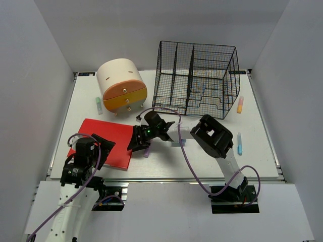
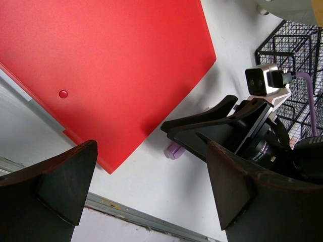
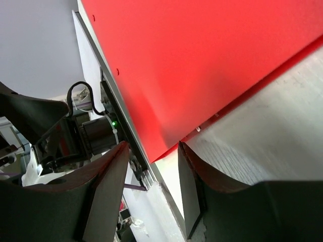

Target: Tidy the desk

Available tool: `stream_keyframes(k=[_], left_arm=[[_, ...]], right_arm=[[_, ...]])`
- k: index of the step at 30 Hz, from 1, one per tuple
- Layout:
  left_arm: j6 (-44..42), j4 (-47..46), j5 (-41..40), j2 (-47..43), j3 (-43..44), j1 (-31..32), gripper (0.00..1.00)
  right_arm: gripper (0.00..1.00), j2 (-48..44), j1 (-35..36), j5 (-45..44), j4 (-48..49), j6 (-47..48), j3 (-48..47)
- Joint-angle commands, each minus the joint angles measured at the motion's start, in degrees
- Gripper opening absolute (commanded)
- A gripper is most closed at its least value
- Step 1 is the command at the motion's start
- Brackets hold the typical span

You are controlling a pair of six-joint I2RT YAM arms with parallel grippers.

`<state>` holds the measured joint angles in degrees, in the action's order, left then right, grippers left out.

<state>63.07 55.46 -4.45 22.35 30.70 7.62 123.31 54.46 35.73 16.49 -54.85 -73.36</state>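
Note:
The white desk (image 1: 202, 161) holds a red folder (image 1: 108, 138) at its front left. My left gripper (image 1: 103, 150) hovers open and empty over the folder's near right corner; in the left wrist view (image 2: 151, 194) the folder (image 2: 101, 60) lies ahead. My right gripper (image 1: 135, 141) reaches left, low by the folder's right edge, open with nothing between the jaws (image 3: 151, 169); the folder (image 3: 202, 60) fills its view. A purple marker (image 1: 147, 150) lies on the desk under the right gripper, its end showing in the left wrist view (image 2: 175, 149).
A cream-and-orange drawer box (image 1: 122, 85) and a black wire basket (image 1: 197, 78) stand at the back. A green marker (image 1: 99, 105) lies at the left, an orange marker (image 1: 240, 104) and a blue marker (image 1: 239, 143) at the right. The metal rail (image 2: 126, 212) runs along the front.

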Motion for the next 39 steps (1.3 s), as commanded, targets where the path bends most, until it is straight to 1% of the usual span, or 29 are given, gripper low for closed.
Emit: stream_keyframes(k=[1,8,14,17,23,29,32,33,35,39], left_arm=[[0.21,-0.35,0.32,-0.38,-0.29,0.03,0.98],[0.21,-0.35,0.14,-0.29,-0.29,0.03,0.98],[0.21,-0.44,0.40,-0.38,-0.29,0.03,0.98],[0.21,-0.62,0.49,-0.29,-0.46,0.03,0.98],[0.30,0.00,0.23,-0.55,-0.29,0.03,0.98],[0.39,-0.62,0.40,0.06,-0.46,-0.50,0.98],[0.21,-0.71,0.40,0.15,-0.38,-0.50,0.98],[0.30,-0.62,0.40,0.15,-0.38,-0.50,0.98],[0.21,-0.44,0.40,-0.02,-0.38,-0.50,0.98],[0.30,-0.62,0.49,-0.20,-0.46,-0.50,0.98]], right_arm=[[0.50,1.50,0.30,0.04,-0.06,0.36,-2.40],[0.50,2.73,0.30,-0.22,-1.55,0.18,-3.81],[0.50,0.71,0.21,-1.27,-2.69,1.06,-2.23],[0.50,0.97,0.21,-0.92,-1.81,0.28,-2.83],[0.50,4.31,0.47,1.27,0.38,-1.84,-5.21],[0.49,4.93,0.12,1.63,1.08,-2.36,-5.48],[0.45,5.19,0.12,2.42,3.19,-3.68,-4.95],[0.41,5.10,-0.05,2.85,3.89,-3.95,-4.95],[0.37,4.66,0.04,3.38,4.25,-4.04,-4.86],[0.36,4.14,0.12,3.83,4.95,-4.21,-4.68]])
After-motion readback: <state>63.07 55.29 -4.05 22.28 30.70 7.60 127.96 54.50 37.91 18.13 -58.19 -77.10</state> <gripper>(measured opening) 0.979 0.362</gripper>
